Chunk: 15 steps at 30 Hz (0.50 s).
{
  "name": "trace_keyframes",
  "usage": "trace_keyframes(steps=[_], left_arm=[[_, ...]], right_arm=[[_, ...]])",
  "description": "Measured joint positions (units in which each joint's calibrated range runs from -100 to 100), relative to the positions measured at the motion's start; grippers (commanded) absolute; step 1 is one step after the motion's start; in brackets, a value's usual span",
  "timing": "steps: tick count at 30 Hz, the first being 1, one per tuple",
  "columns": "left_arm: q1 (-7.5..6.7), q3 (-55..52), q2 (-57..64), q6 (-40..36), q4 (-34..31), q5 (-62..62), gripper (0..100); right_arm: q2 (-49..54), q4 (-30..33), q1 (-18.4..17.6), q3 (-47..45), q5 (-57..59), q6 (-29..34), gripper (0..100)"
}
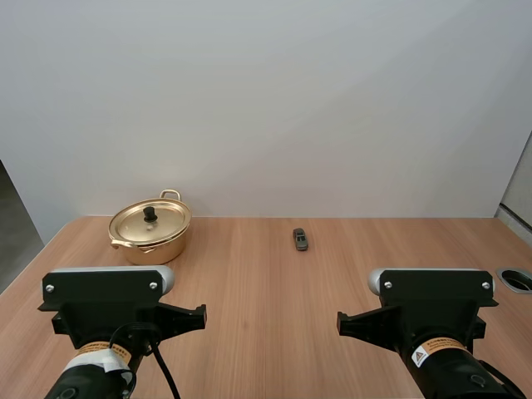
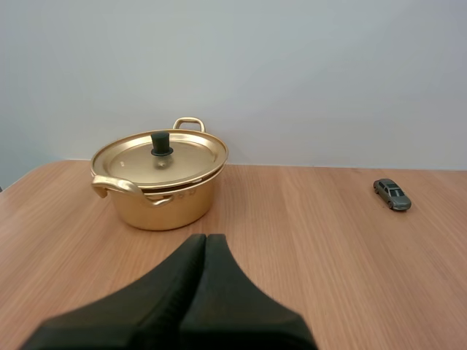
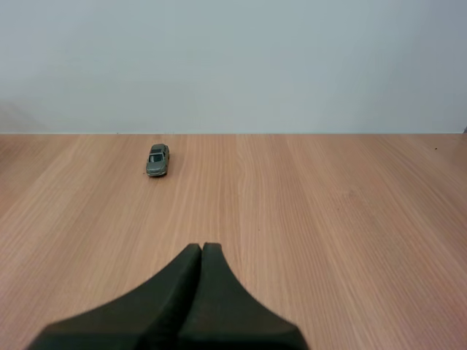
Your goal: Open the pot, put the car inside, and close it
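A gold pot [image 1: 150,232] [image 2: 162,186] stands at the table's back left, its lid [image 1: 150,220] [image 2: 160,155] on, with a black knob in the middle. A small grey toy car [image 1: 300,238] [image 2: 392,194] [image 3: 157,159] lies near the back centre, well to the right of the pot. My left gripper [image 2: 205,239] is shut on nothing, well above the table, short of the pot. My right gripper [image 3: 202,248] is also shut on nothing, well back from the car and a little to its right.
The wooden table [image 1: 266,283] runs to a plain white wall at the back. A round grommet hole [image 1: 517,278] sits at the table's right edge. Both arm bases are at the near edge.
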State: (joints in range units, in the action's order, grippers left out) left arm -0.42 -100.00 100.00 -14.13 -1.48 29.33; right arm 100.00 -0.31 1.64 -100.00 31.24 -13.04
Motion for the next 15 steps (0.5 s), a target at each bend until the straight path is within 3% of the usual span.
trace_keyframes(steps=[15], left_arm=[[0.00,0.00,0.00,0.00,0.00,0.00,0]], right_arm=[[0.00,0.00,0.00,0.00,0.00,0.00,0]])
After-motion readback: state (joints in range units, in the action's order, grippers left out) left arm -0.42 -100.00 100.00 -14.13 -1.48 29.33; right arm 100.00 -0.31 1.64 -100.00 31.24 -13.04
